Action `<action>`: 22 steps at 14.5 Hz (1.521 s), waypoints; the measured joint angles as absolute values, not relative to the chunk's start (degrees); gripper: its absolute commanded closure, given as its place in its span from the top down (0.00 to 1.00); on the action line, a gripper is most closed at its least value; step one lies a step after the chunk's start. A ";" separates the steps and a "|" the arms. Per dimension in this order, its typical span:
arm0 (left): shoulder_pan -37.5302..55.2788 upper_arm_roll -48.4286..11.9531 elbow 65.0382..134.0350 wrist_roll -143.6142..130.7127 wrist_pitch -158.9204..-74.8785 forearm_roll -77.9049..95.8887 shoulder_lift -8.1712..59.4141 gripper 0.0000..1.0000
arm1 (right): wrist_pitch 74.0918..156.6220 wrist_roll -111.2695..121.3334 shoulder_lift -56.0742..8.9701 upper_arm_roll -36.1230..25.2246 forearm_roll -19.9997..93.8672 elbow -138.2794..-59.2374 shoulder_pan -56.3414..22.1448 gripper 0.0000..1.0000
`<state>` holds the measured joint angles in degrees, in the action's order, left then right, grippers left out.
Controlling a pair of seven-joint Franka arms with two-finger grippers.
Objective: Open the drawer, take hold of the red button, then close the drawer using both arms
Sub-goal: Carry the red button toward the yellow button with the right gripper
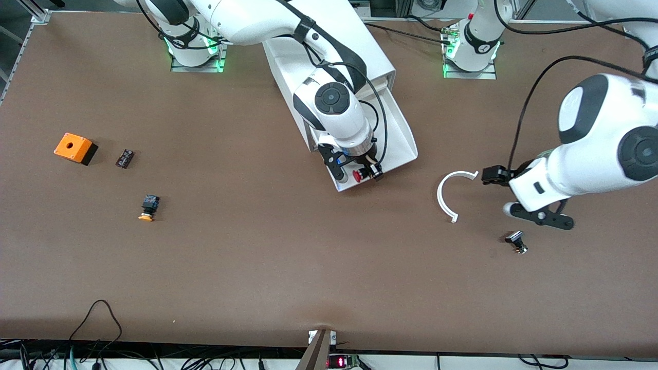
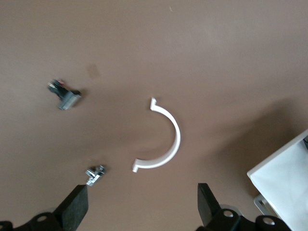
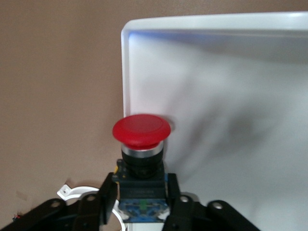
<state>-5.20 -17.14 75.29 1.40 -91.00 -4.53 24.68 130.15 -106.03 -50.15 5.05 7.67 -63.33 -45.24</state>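
Note:
The drawer is a long white tray, pulled out of its white housing toward the front camera. My right gripper is over the drawer's front end, shut on the button. In the right wrist view the fingers clamp the black-and-blue body, and the red cap stands over the drawer's corner. My left gripper is open and empty over the table at the left arm's end. In the left wrist view it is beside a white C-shaped clip.
The white clip lies between the drawer and my left gripper. A small dark metal part lies nearer the front camera. At the right arm's end lie an orange box, a dark chip and a yellow-capped button.

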 measured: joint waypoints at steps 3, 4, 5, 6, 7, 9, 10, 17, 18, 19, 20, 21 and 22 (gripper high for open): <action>-5.21 -17.02 72.65 0.24 -89.33 -4.64 24.76 0.99 | 130.14 -106.13 -50.13 5.04 7.67 -63.06 -45.25 0.00; -5.21 -16.99 72.63 -1.77 -89.12 -4.64 24.82 0.99 | 130.10 -106.14 -50.10 5.04 7.67 -62.99 -45.27 0.00; -5.20 -17.01 72.64 -4.30 -89.01 -4.64 24.92 0.99 | 129.85 -106.15 -50.03 5.04 7.67 -62.86 -45.30 0.00; -5.16 -17.11 72.72 -6.49 -88.98 -4.64 24.97 0.98 | 129.14 -106.15 -49.89 5.04 7.67 -62.42 -45.31 0.00; -5.10 -17.23 72.88 -8.14 -88.99 -4.64 24.95 0.98 | 127.72 -106.15 -49.66 4.93 7.67 -61.41 -45.27 0.00; -4.89 -17.45 74.01 -11.67 -89.69 -4.64 24.46 0.95 | 122.84 -106.06 -48.43 4.43 7.67 -58.72 -44.97 0.00; -4.81 -17.67 75.41 -13.75 -90.69 -4.64 23.76 0.95 | 120.32 -105.33 -47.62 4.30 7.65 -57.56 -44.59 0.00; -3.32 -19.56 91.84 -33.77 -116.09 -4.64 21.77 0.97 | 108.15 -78.55 -42.94 3.30 7.63 -56.37 -38.79 0.00; -2.54 -19.59 93.82 -37.82 -119.59 -4.64 22.51 0.98 | 106.09 -72.74 -42.31 3.09 7.64 -56.37 -37.21 0.00; -1.49 -19.64 95.01 -41.69 -121.95 -4.64 23.50 0.98 | 103.88 -67.36 -41.69 2.93 7.65 -56.37 -35.44 0.00; -0.33 -19.67 95.57 -45.17 -123.41 -4.64 24.64 0.98 | 101.90 -62.46 -41.12 2.88 7.65 -56.38 -33.53 0.00; 0.79 -19.69 95.82 -48.01 -124.40 -4.64 25.73 0.98 | 100.20 -57.62 -40.72 2.84 7.66 -56.44 -31.50 0.00; 1.88 -19.70 95.90 -50.23 -125.28 -4.64 26.76 0.98 | 98.61 -53.04 -40.52 2.79 7.64 -56.51 -29.66 0.00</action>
<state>1.88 -19.70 95.90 -50.23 -125.28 -4.64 26.76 98.61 -53.04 -40.52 2.79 7.64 -56.51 -29.66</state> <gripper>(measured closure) 0.022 0.595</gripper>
